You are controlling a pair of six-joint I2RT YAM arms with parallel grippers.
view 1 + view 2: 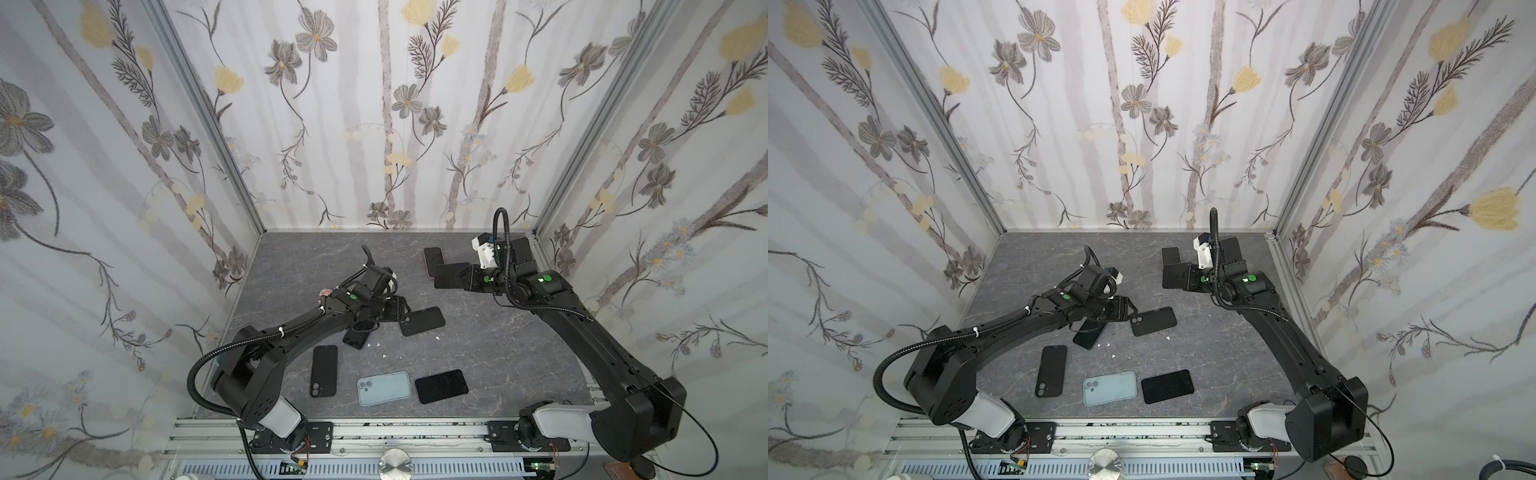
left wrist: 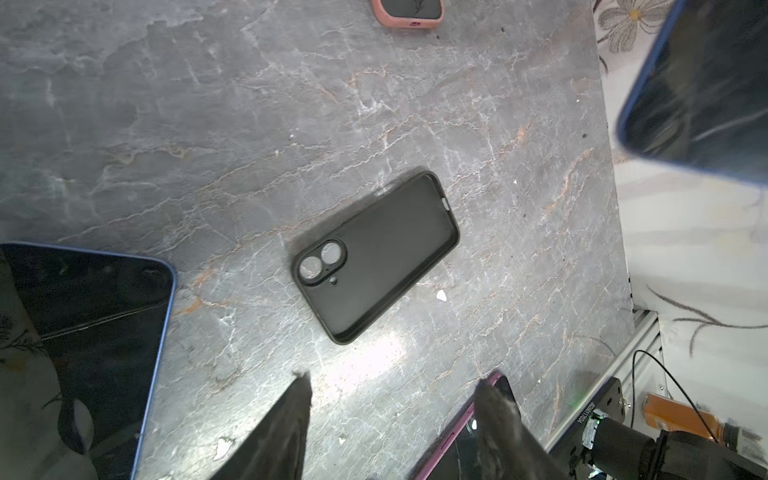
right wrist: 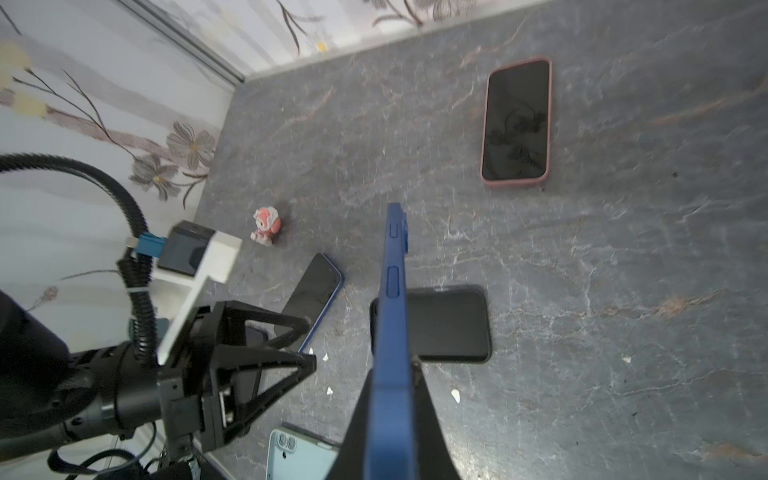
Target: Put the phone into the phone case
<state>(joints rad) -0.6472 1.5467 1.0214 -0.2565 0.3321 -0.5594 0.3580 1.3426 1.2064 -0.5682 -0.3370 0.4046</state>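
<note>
the right claw (image 3: 392, 374) was clamped on a blue phone (image 3: 392, 270), gripping it by its flat faces so it stood on edge, raised above the table (image 1: 498, 332) near the back right. the empty black case (image 2: 382, 257) lay open side up in the middle of the table, well apart from that phone. in both top views its camera-hole end pointed at the left claw (image 2: 395, 380), which hung just beside it. that claw's fingers (image 2: 299, 415) were apart, with only bare table between them.

a purple-edged phone (image 2: 453, 432) lay by one finger of the left claw, and a blue-rimmed phone (image 2: 83, 332) lay off to the other side, screen up. beyond the held phone a phone in a pink case (image 3: 515, 120) lay screen up near the back wall. a small pink toy (image 3: 267, 226) stood on the table behind the left arm. toward the front lay a black case (image 1: 324, 371), a pale blue phone (image 1: 384, 387) back up, and a black slab (image 1: 441, 386) that could be a phone or a case. white crumbs (image 1: 384, 356) dotted the table. nothing lay in or on the empty case.
</note>
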